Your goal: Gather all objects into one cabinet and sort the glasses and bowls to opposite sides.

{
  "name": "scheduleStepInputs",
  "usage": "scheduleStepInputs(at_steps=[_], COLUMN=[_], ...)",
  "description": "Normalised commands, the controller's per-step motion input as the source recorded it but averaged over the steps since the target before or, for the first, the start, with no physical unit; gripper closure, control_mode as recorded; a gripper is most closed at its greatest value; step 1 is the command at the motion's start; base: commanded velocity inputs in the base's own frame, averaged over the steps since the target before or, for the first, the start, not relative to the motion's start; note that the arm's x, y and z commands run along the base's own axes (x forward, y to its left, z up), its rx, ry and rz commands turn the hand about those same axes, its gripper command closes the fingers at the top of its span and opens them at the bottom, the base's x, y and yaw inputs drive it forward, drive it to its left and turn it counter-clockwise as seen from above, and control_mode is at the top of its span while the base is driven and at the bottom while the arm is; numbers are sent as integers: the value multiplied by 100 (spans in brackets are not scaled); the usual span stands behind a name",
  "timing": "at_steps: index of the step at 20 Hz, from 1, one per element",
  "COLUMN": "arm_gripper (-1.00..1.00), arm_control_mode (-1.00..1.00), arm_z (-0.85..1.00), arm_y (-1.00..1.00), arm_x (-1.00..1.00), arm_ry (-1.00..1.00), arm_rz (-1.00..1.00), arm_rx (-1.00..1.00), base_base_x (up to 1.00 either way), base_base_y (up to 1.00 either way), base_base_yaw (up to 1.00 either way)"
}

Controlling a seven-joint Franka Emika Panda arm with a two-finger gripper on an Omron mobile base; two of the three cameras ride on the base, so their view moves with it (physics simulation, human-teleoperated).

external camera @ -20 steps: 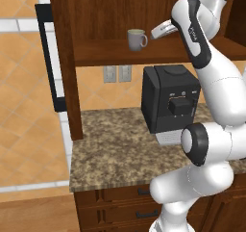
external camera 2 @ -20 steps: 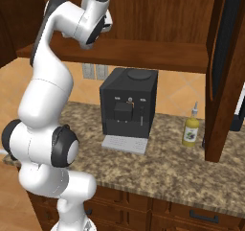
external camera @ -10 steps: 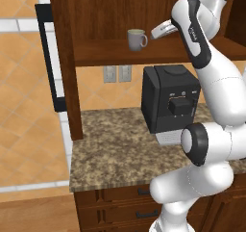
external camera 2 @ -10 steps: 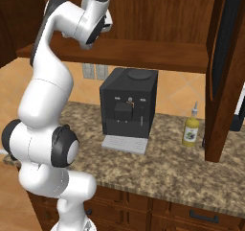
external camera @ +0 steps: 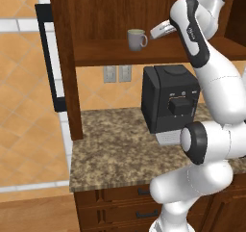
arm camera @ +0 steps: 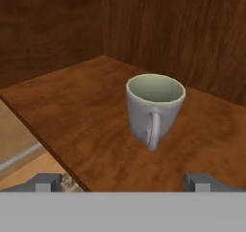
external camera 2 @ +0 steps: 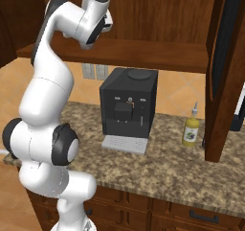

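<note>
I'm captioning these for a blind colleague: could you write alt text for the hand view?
A grey mug stands upright on a brown wooden shelf, its handle facing the camera. Two dark fingertips rise at the bottom, spread wide apart and short of the mug.

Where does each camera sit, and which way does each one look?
Left base view: behind the arm's left, looking forward at the mug on the cabinet shelf; arm at right.
Right base view: behind its right, facing the coffee machine; arm at left.
Hand view: on the hand, facing the mug; fingertips at bottom.
Both base views share the coffee machine.
</note>
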Motion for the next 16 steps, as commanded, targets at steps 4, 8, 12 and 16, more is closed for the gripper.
scheduleStepInputs(at_steps=[4,8,12,16], arm_gripper=[-100,-100,-100,-100], arm_control_mode=[-100,-100,-100,-100], arm_z=[0,0,0,0], arm_y=[0,0,0,0], arm_x=[31,33,4,4], arm_ry=[0,0,1,0], arm_rz=[0,0,0,0], arm_rx=[0,0,0,0], base_base_x=[0,0,0,0], base_base_y=[0,0,0,0], base_base_yaw=[0,0,0,0])
